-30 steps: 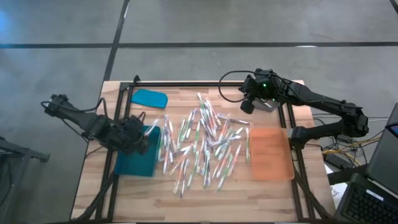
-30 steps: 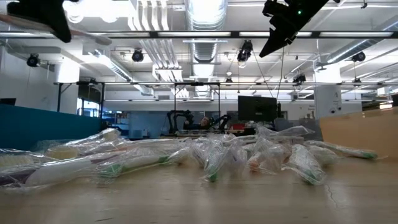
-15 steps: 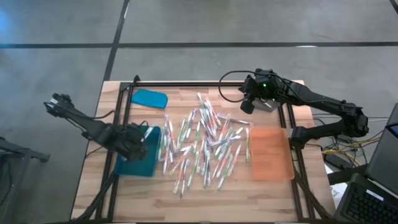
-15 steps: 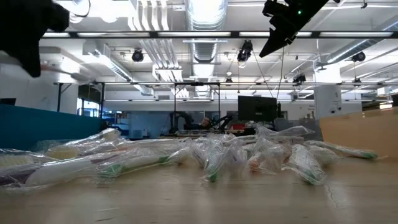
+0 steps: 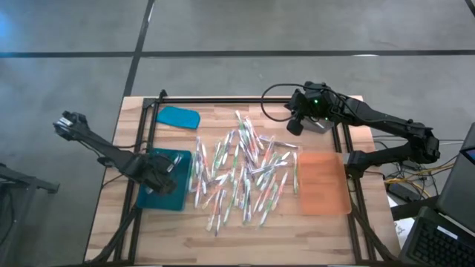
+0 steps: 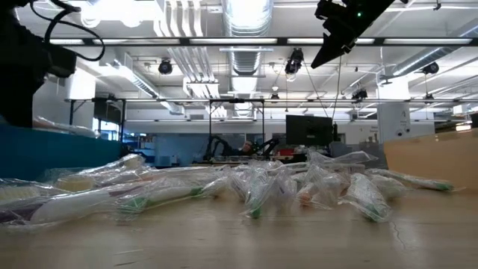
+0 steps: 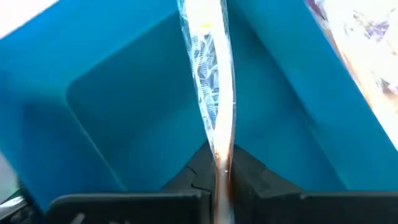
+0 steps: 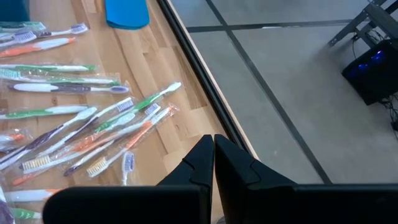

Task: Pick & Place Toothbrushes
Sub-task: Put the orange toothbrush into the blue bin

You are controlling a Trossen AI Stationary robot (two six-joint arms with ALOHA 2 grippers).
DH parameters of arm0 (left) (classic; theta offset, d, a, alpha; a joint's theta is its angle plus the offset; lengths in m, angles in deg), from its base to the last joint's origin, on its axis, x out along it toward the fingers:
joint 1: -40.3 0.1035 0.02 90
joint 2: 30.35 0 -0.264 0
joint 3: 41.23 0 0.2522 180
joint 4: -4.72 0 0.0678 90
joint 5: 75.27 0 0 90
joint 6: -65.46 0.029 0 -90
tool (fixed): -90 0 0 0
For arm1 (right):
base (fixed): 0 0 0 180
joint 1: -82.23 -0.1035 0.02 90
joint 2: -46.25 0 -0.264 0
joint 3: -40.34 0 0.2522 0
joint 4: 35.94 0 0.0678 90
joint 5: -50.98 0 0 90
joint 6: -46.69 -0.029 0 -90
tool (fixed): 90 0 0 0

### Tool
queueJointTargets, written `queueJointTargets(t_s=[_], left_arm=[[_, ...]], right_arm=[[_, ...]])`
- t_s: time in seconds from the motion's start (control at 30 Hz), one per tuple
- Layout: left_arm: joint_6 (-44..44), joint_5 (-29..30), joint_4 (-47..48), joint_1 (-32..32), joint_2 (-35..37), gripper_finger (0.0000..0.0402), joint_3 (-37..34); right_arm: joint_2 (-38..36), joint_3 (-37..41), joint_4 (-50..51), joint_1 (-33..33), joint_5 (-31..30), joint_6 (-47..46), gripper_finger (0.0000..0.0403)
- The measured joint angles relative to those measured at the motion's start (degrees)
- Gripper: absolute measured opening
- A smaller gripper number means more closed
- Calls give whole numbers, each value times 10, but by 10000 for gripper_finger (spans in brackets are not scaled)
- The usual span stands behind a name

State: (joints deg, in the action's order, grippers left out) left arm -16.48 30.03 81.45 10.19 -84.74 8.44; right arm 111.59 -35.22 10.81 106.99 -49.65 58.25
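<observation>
Left gripper (image 7: 219,177) fingers clenched on a wrapped toothbrush (image 7: 210,93) over the blue tray (image 5: 159,194); right gripper (image 8: 213,152) fingers closed empty above the bench's (image 5: 223,237) far edge; toothbrushes (image 5: 241,174) heaped mid-bench.

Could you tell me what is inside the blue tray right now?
The left gripper holds a wrapped toothbrush over the blue tray; what shows of its floor is bare. The gripper hides the rest.

One camera looks straight down on the table (image 5: 223,230); another sits level at its surface; both share the toothbrushes (image 5: 241,174).
</observation>
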Motion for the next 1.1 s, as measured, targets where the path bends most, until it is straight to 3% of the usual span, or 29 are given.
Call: queueJointTargets(t_s=[0.2,0.47,0.73,1.1], left_arm=[[-16,3,-37,0,-1,43,-28],[-18,12,-86,0,-1,23,-57],[-22,20,-145,0,-1,43,-105],[-27,12,-189,0,-1,36,-129]], right_arm=[[0,0,-11,0,0,0,8],[0,2,-21,0,0,5,8],[0,6,-20,0,0,2,8],[0,15,-21,0,0,5,8]])
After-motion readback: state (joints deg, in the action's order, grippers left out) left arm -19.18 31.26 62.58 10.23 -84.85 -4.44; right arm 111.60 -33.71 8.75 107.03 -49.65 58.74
